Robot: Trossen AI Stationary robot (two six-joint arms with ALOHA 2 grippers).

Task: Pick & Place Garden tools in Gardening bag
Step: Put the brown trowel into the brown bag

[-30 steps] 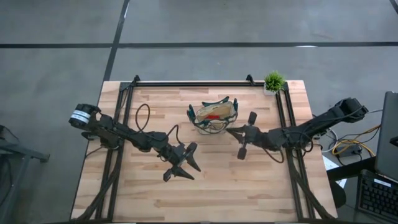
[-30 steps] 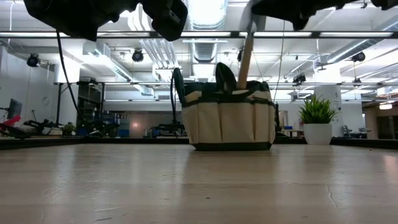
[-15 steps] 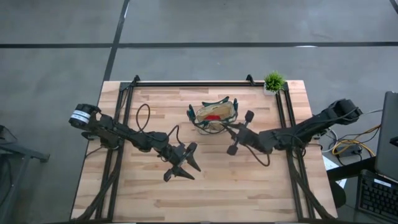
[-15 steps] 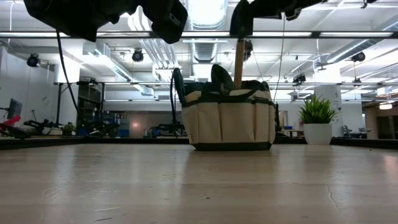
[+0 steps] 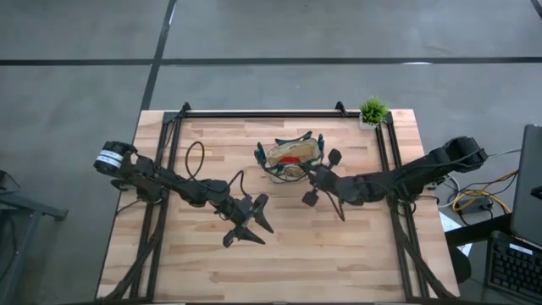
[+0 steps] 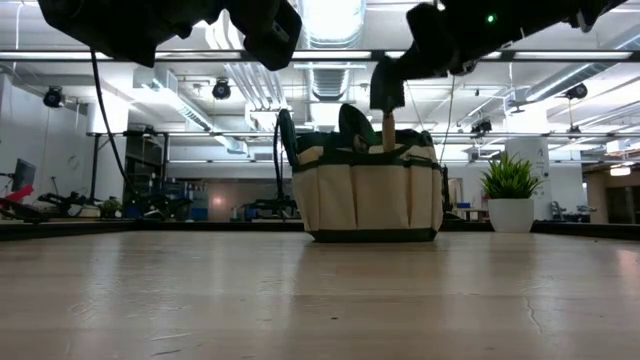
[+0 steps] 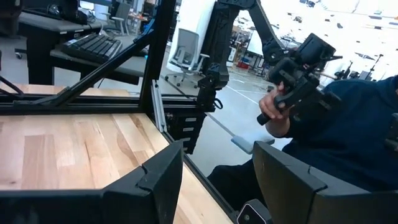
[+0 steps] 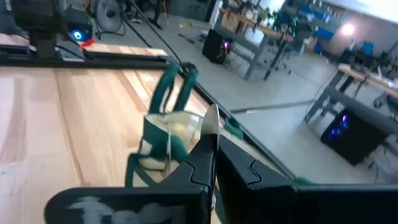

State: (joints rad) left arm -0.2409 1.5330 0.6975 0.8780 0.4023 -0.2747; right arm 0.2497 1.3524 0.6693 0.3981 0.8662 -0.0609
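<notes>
Two arms over the desk [image 5: 212, 271], only one busy. From above, the right claw [image 5: 315, 180] sits just off the gardening bag [image 5: 292, 158], which stands near the middle of the far edge, something red showing inside. That claw is pinching a trowel [image 5: 309, 197], probably tipped so the handle clears the rim. The left claw [image 5: 250, 222] waits near the middle of the desk, fingers spread, nothing in them. A small potted plant [image 5: 373, 111] stands in the far right corner.

Low view: the trowel's wooden handle [image 6: 388, 130] points down into the bag's [image 6: 366, 195] open top, so I'd say it's partway in and release comes next.

Left wrist view: spread fingers [image 7: 163, 180], bare desk, and a person [image 7: 336, 130] beyond the edge.

Right wrist view: fingers pressed together on the silver blade [image 8: 211, 121], bag [image 8: 165, 134] right ahead, green handle loop up.
</notes>
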